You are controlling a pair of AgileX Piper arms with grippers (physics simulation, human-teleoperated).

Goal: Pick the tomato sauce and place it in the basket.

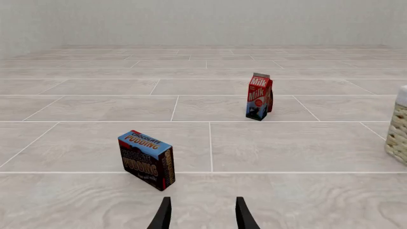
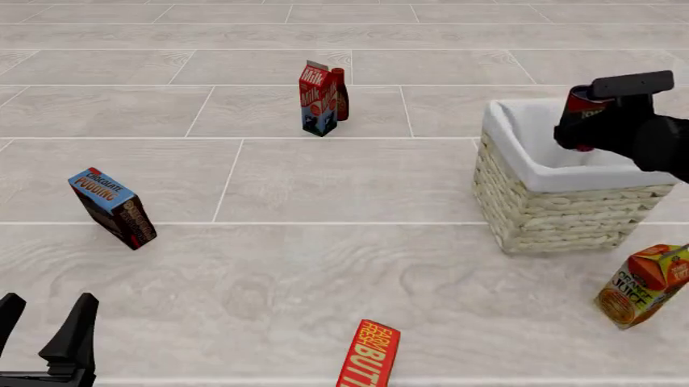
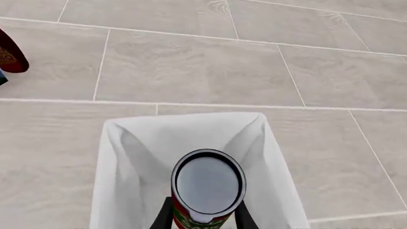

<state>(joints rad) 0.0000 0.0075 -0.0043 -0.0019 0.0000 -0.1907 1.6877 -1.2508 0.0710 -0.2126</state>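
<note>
The tomato sauce can (image 2: 582, 107) is held in my right gripper (image 2: 590, 122), which is shut on it above the open top of the wicker basket (image 2: 549, 211). In the right wrist view the can's top (image 3: 208, 187) sits between the fingers (image 3: 165, 215), over the basket's white lining (image 3: 133, 162). The can hangs clear of the lining. My left gripper (image 2: 43, 334) is open and empty at the near left, and its fingers (image 1: 163, 215) also show in the left wrist view.
A milk carton (image 2: 315, 98) with a dark red bottle (image 2: 340, 93) behind it stands at the far middle. A chocolate pudding box (image 2: 113, 208) stands at the left. A butter box (image 2: 369, 355) lies near the front. An orange juice carton (image 2: 643, 286) stands by the basket.
</note>
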